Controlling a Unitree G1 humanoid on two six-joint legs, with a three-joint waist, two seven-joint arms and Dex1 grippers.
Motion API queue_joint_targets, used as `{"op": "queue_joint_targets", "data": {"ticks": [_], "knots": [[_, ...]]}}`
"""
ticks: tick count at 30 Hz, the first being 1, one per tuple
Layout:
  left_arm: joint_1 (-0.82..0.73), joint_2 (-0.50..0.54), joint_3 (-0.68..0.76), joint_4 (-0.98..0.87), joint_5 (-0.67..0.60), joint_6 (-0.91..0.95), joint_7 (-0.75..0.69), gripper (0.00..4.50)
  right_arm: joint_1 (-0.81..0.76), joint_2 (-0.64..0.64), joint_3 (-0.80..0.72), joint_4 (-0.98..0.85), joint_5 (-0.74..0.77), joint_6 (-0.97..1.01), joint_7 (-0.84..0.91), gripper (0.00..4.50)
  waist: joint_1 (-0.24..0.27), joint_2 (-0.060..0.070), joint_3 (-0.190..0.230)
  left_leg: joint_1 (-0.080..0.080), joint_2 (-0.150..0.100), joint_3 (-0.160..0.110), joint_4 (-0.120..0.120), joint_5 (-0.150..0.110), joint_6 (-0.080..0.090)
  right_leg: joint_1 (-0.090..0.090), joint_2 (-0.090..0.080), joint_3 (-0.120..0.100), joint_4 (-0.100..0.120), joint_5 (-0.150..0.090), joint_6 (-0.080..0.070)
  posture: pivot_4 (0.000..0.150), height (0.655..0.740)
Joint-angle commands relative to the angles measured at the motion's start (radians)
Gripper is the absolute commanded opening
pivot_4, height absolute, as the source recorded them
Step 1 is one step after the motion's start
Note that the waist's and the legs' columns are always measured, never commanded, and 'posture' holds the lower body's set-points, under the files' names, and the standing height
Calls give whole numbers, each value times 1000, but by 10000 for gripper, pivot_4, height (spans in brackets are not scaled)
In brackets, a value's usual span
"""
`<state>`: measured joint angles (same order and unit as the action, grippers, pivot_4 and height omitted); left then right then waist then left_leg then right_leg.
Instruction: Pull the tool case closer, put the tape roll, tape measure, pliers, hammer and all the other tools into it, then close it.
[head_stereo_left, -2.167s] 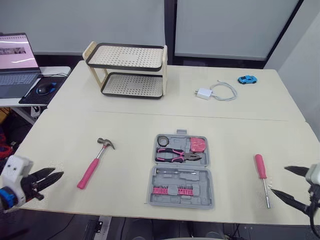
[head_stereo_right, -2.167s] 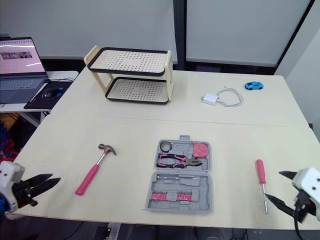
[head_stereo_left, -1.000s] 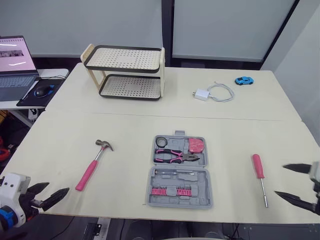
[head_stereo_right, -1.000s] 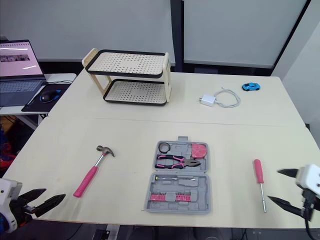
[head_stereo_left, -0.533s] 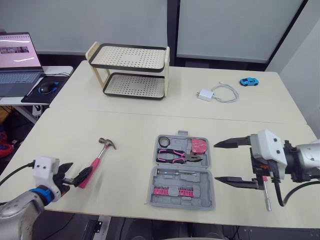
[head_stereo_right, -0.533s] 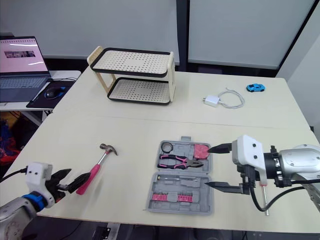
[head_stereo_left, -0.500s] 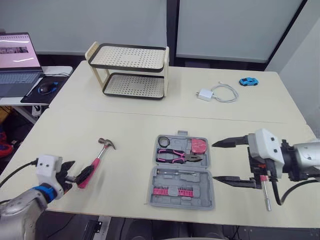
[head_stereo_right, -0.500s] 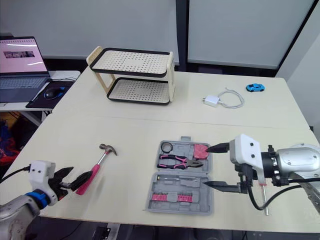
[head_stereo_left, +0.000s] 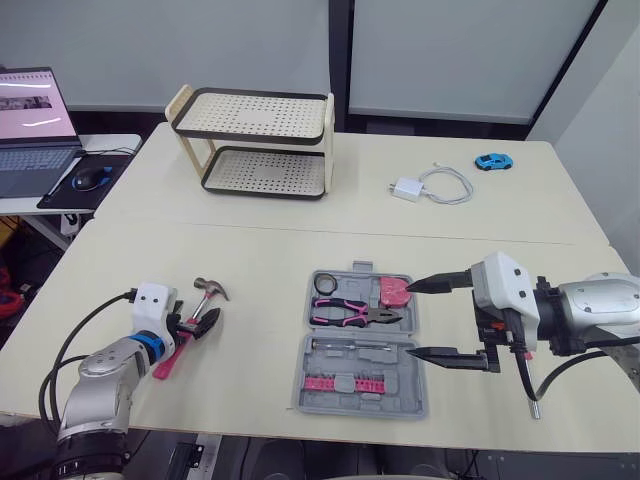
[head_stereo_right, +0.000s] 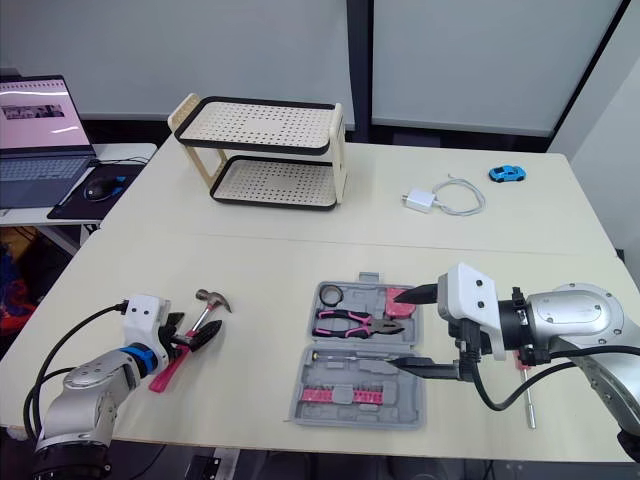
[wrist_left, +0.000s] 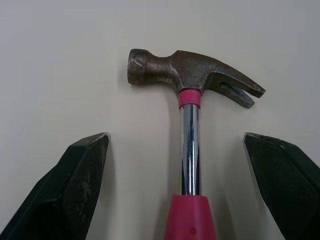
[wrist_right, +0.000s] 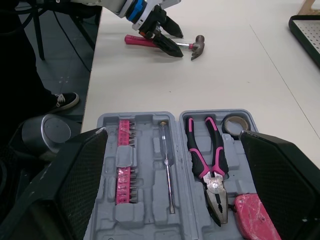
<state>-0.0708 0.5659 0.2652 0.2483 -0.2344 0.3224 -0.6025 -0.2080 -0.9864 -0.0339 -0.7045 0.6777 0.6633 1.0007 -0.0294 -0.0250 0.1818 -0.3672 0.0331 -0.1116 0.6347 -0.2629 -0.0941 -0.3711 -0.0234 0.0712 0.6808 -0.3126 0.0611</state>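
Left of the tool case, our left gripper spreads wide astride the hammer; our right gripper gapes open at the case's right edge.

— What's on the table?
— I see the open case lying flat near the middle. Taking it as the dial's centre: hammer at nine o'clock, screwdriver at three, rack at eleven, charger toward twelve, car at one.

The right gripper hides most of the screwdriver; the hammer runs off the left wrist view.
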Motion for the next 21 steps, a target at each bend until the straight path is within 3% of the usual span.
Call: {"op": "queue_joint_targets", "data": {"ticks": [1,11,16,21], "knots": [[10,4,-37,12,3,-3,-43,33139,13,-14,-28,-33,-2,-6,-5,45000,0,0,0,0,0,0,0,0,0,0,0,0,0,0,0,1500,7350],[17,10,-45,28,0,-20,-84,4834,81,-29,-64,-59,-12,-14,-23,45000,1,2,-1,0,0,0,0,0,0,0,0,0,0,0,0,1500,7350],[11,38,-34,-21,-13,-58,-128,3839,123,-24,-89,-74,-25,-21,-39,45000,0,2,-1,0,-1,0,0,0,0,0,0,0,0,0,0,1500,7350],[63,78,-18,-234,-76,-27,-205,3650,155,-19,-137,-86,-21,-14,-64,45000,0,0,1,-2,0,0,0,0,0,-1,0,0,-1,0,0,1500,7350]]}}
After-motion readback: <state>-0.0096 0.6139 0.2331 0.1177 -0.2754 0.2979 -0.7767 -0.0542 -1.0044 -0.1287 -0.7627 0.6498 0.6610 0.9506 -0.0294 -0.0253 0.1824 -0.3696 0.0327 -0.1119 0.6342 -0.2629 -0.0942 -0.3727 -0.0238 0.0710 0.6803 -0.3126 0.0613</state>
